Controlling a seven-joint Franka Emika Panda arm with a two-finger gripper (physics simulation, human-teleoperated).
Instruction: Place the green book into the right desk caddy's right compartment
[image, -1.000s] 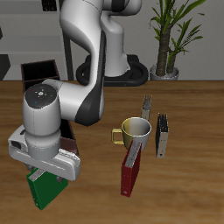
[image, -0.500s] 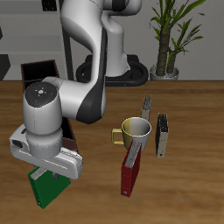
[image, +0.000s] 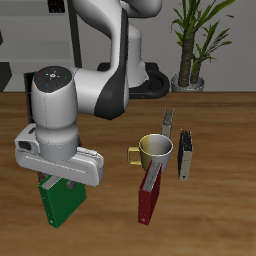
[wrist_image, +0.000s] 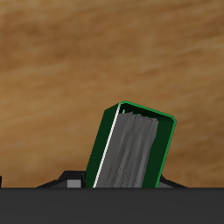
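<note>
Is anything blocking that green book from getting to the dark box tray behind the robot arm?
The green book hangs under the gripper, clear of the table. The right desk caddy lies farther back, mostly hidden by the arm. No object visibly stands between them; the mug and the other books sit off to the side.

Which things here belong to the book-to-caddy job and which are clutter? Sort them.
Job:
- green book, hanging under the gripper
- right desk caddy, mostly hidden behind the arm

Lying about:
- yellow mug
- dark red book, standing in front of the mug
- grey-black books beside the mug
- potted plant at the back
</note>
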